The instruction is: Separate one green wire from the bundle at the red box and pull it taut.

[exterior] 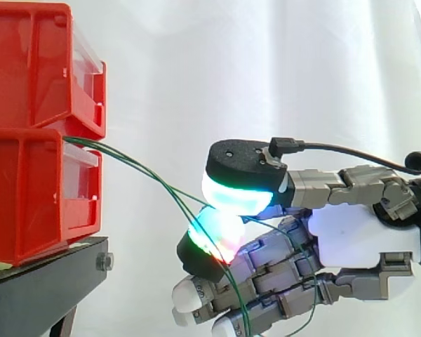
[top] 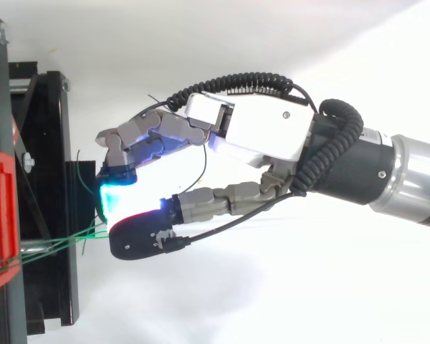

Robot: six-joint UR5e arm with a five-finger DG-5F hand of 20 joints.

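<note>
I have the robot hand [exterior: 354, 235] pinching one green wire [exterior: 147, 171] between its glowing pads, just off the red box [exterior: 35, 196]. The wire curves slack, so I judge pulling it taut remains.

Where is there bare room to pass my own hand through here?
Free: above the hand, right of the red bins, against the white curtain. Crowded: between bins and hand, where the green wires run into its grip.

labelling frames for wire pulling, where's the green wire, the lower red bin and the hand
green wire [exterior: 144, 170], side view, its free sloping stretch
lower red bin [exterior: 28, 203], side view, its side wall
hand [exterior: 351, 232], side view, its white palm
</note>
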